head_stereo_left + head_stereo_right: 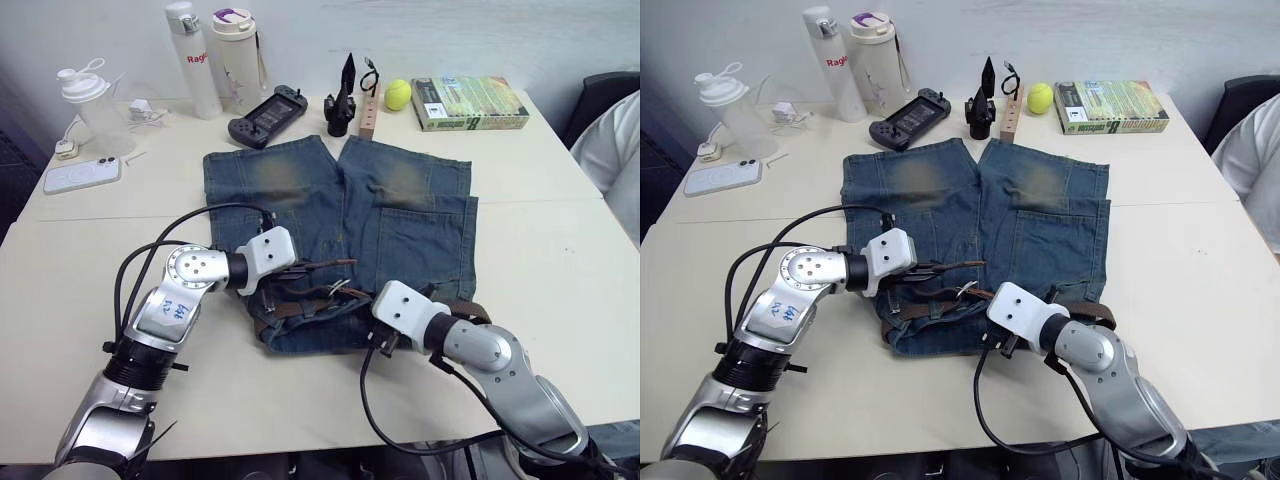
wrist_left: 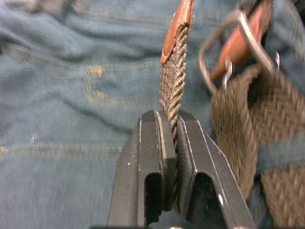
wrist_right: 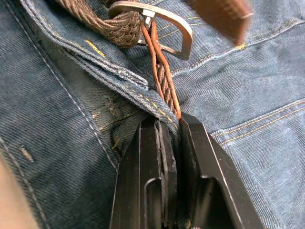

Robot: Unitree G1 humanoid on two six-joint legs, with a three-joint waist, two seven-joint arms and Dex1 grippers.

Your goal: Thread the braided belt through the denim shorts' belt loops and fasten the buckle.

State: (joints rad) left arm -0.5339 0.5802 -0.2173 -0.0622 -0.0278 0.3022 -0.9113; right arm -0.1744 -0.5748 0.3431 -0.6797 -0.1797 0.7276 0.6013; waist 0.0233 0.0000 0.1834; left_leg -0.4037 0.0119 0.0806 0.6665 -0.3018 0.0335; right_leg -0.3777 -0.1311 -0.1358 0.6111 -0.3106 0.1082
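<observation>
Item: we clamp left gripper [image 2: 172,138] on braided belt [image 2: 172,81] tip, right gripper [image 3: 172,126] on the waistband [image 3: 119,76], for feeding the buckle [image 3: 157,24].

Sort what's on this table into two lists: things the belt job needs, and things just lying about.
Belongs to the job:
braided belt
buckle
denim shorts
left gripper, shut on the belt
right gripper, pinching strap and waistband

Just lying about:
phone
shaker bottle
two tall bottles
game controller
yellow ball
book
</observation>
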